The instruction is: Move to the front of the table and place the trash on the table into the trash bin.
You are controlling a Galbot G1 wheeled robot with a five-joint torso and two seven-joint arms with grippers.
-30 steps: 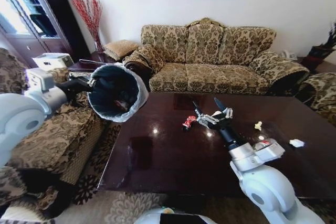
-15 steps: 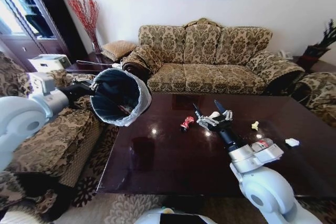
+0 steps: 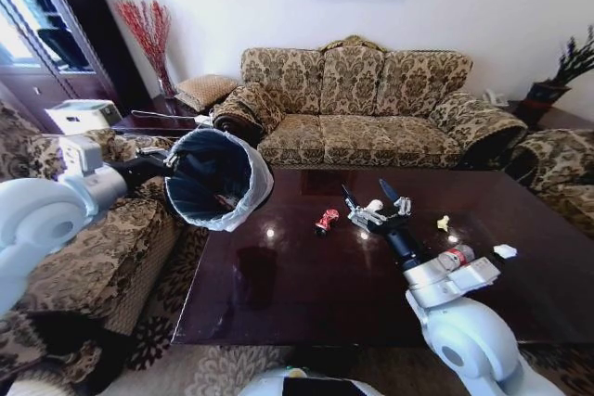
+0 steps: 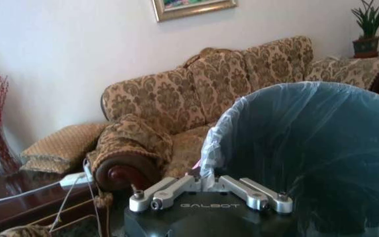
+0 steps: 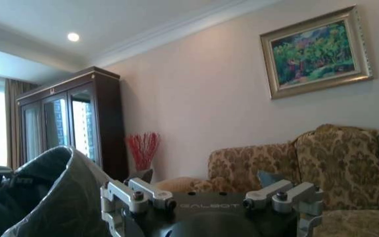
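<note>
Large dark glossy reddish-brown wood table (image 3: 278, 294) w/ trash scattered on top. Small round black trash bin w/ white bag liner (image 3: 218, 179) held tipped on its side above table's left edge, mouth toward centre; left gripper (image 4: 209, 190) clamped on its rim. Right gripper (image 3: 370, 203) over table middle, fingers apart, beside small red wrapper (image 3: 326, 221). White paper bits (image 3: 504, 250) + yellowish scrap (image 3: 444, 223) lie further right.

The left arm reaches in from the left edge of the head view toward mid-frame, its left claw (image 4: 209, 190) clamped on the trash bin (image 3: 219, 178) rim, holding it tipped. The right arm rises from the lower right, the right claw (image 3: 376, 205) spread open at centre frame.
</note>
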